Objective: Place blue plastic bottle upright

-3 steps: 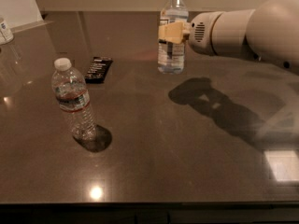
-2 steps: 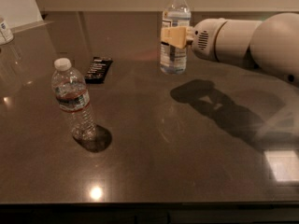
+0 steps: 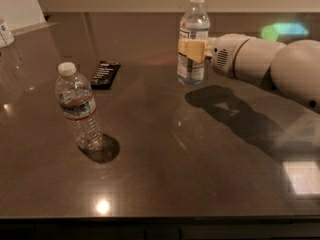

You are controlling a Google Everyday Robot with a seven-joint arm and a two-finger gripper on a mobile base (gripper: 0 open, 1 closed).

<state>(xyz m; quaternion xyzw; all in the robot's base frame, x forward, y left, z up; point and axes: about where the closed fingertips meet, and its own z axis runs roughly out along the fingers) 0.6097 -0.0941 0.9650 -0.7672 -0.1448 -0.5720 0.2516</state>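
The blue plastic bottle (image 3: 192, 39) is held upright just above the dark table (image 3: 165, 174), toward the back centre. It has a white cap and a pale blue-and-white label. My gripper (image 3: 191, 50) reaches in from the right on a white arm (image 3: 265, 64). Its tan fingers (image 3: 192, 49) are around the bottle's middle and look closed on it. The bottle's base is still a little above the table.
A shorter ribbed clear bottle (image 3: 77, 106) with a narrow dark label stands upright at the left front. A black flat object (image 3: 105, 74) lies behind it. A small container (image 3: 5, 33) sits at the far left edge. A white board (image 3: 17, 6) leans at the back left.
The arm and the blue plastic bottle have shifted slightly to the right and down. The bottle has stayed upright in the fingers.
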